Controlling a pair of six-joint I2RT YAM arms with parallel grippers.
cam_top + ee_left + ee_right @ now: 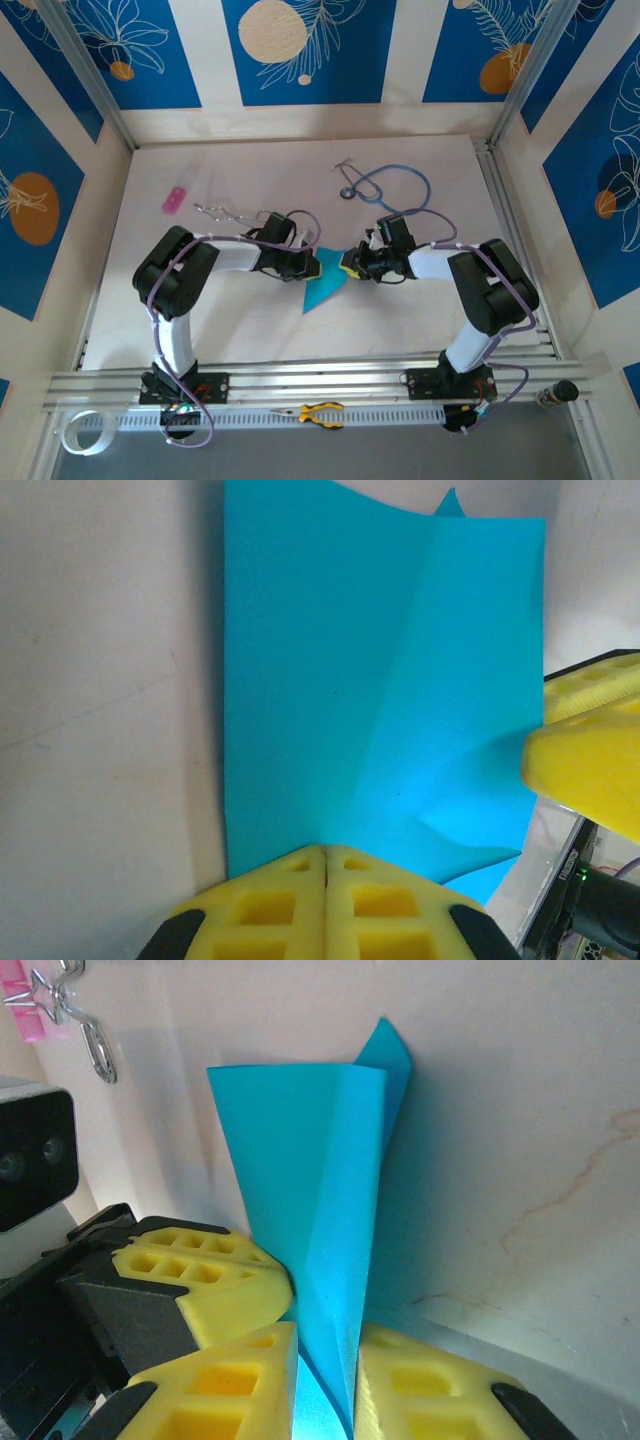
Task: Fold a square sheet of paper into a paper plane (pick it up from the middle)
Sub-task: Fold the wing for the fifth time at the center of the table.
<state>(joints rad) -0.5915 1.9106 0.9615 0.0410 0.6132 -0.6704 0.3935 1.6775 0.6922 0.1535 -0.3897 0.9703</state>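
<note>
sheet of paper (pixel 380 680) near edge hidden in left gripper (pixel 325 852), pink object (pixel 25 1010) cropped

Sheet of paper (pixel 325 287): cyan-blue, matte, folded to a tapered wedge
Crease: lengthwise
Location: middle of table (pixel 250 335), tip toward near edge

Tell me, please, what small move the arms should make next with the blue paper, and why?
Probably ease the right gripper back off the folded blue paper. Its jaws stand slightly apart around the paper's edge, so nothing looks clamped there, while the left gripper is shut on another edge and seems able to hold it alone.
</note>
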